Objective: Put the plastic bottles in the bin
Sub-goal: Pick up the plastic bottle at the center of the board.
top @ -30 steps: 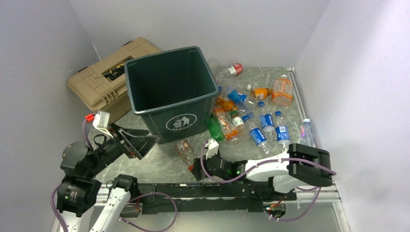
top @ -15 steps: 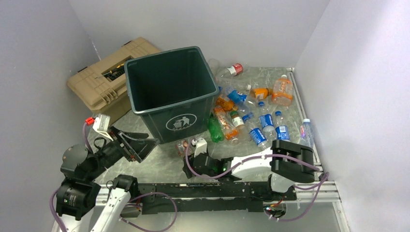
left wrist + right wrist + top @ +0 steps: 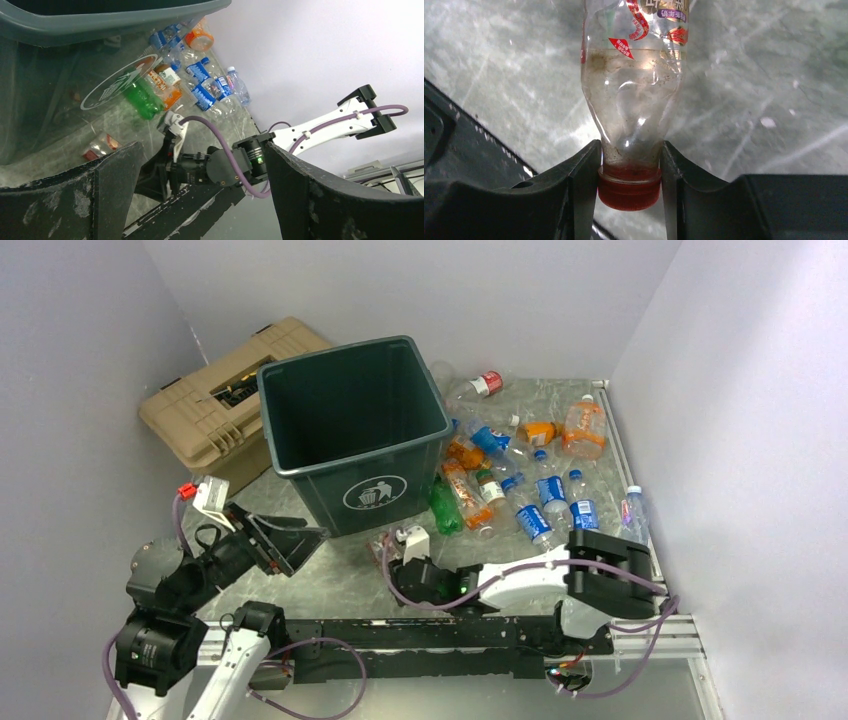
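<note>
From above: shows the bin (image 3: 400,480) standing left of the table (image 3: 330,585) middle, a tan case (image 3: 200,410) just behind its far-left side, and the plastic bottles (image 3: 550,490) strewn to its right as far as the right wall. Shows the right gripper (image 3: 388,548) low and just near of the bin's front, at one clear bottle (image 3: 378,540) lying apart from the heap. Cannot settle the grip from there.

From the right wrist: settles it. Both fingers (image 3: 579,185) pressed against that bottle's neck, right beside the red cap (image 3: 629,192). Narrow, clamped on the neck, with the bottle's body stretching away over the marbled table.

From the left wrist: shows the left gripper (image 3: 200,165) spread wide, holding nothing, raised near the bin's near-left corner, with a green bottle and blue-labelled ones beyond.
</note>
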Controlling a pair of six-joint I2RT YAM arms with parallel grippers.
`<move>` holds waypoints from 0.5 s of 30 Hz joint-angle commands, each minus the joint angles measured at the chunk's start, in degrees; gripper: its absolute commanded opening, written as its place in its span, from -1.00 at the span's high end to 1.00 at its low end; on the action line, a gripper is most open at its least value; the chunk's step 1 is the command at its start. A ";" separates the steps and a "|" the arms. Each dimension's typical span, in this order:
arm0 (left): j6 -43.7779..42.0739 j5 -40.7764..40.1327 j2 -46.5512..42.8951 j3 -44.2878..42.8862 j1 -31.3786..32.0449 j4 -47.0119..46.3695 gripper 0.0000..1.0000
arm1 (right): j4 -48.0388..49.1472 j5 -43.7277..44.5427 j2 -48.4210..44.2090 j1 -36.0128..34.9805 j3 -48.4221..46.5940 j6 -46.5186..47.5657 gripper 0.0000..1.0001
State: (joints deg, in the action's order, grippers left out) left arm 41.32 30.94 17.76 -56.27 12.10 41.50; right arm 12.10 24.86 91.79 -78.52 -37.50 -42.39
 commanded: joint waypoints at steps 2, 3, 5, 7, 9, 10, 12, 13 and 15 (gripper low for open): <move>-0.70 -0.92 1.82 -3.91 0.58 -1.43 -0.94 | -11.15 -4.67 -14.75 -1.66 3.28 5.21 0.56; -0.72 -1.18 2.21 -4.38 0.70 -1.69 -0.94 | -14.41 -7.03 -18.71 -1.92 3.75 7.06 0.60; -0.51 -1.13 3.09 -4.87 0.81 -3.42 -0.94 | -21.63 -11.29 -26.38 -2.18 3.54 10.77 0.80; -0.03 -1.05 3.96 -4.77 0.82 -5.70 -0.94 | -29.03 -14.62 -33.88 -2.25 2.08 14.56 1.00; 1.13 -0.46 5.34 -4.73 0.83 -8.64 -0.93 | -34.74 -18.97 -40.53 -2.41 0.06 18.08 1.00; 1.75 0.15 6.16 -4.79 0.90 -10.33 -0.93 | -36.55 -21.76 -43.80 -2.42 -0.81 19.63 1.00; 3.31 1.88 7.97 -5.32 0.91 -13.47 -0.93 | -38.12 -27.02 -51.36 -2.43 -2.29 22.08 1.00; 3.74 2.36 8.90 -5.58 0.95 -14.81 -0.93 | -38.13 -28.22 -53.31 -2.43 -2.90 22.44 1.00; 5.34 3.36 10.82 -6.39 1.00 -17.04 -0.94 | -38.11 -28.21 -58.06 -2.43 -4.69 23.75 1.00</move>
State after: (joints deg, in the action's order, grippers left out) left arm 43.16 31.20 24.73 -60.07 12.84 33.12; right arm -21.21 3.97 42.06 -80.68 -37.28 -25.08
